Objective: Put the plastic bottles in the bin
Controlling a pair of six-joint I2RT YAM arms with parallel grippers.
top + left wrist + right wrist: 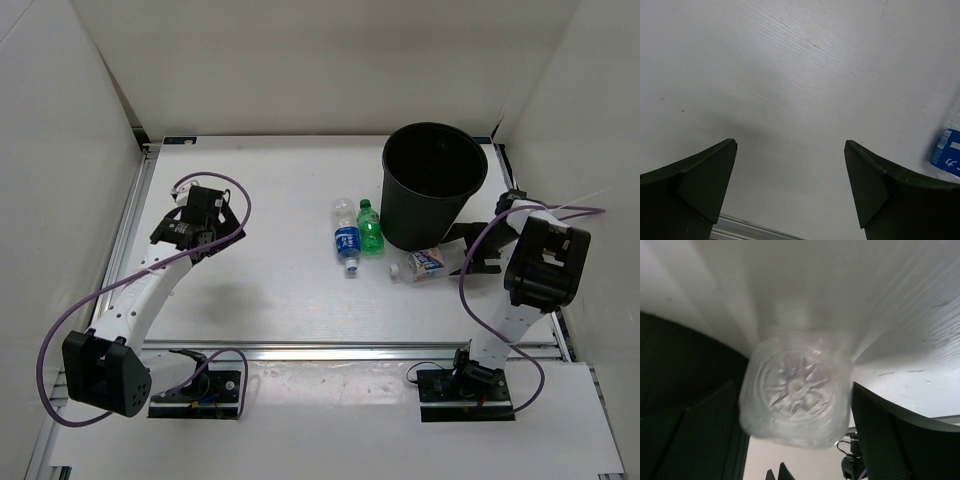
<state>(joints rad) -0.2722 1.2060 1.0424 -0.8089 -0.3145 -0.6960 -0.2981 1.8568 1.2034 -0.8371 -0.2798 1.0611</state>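
Note:
The black bin (435, 185) stands upright at the back right of the table. A clear bottle with a blue label (347, 238) and a green bottle (370, 228) lie side by side just left of the bin. A bottle with a white-red-blue label (425, 264) lies at the bin's foot. My right gripper (462, 252) is open at that bottle's base end. In the right wrist view the blurred clear base (795, 390) fills the gap of the right gripper (794, 385), with the bin wall (680, 355) on the left. My left gripper (205, 215) is open and empty over bare table (790, 142). The plain clear bottle is out of view.
White walls enclose the table on the left, back and right. An aluminium rail (350, 352) runs along the front edge. Purple cables (240, 215) loop off both arms. The blue label's corner (947, 155) shows at the right edge of the left wrist view.

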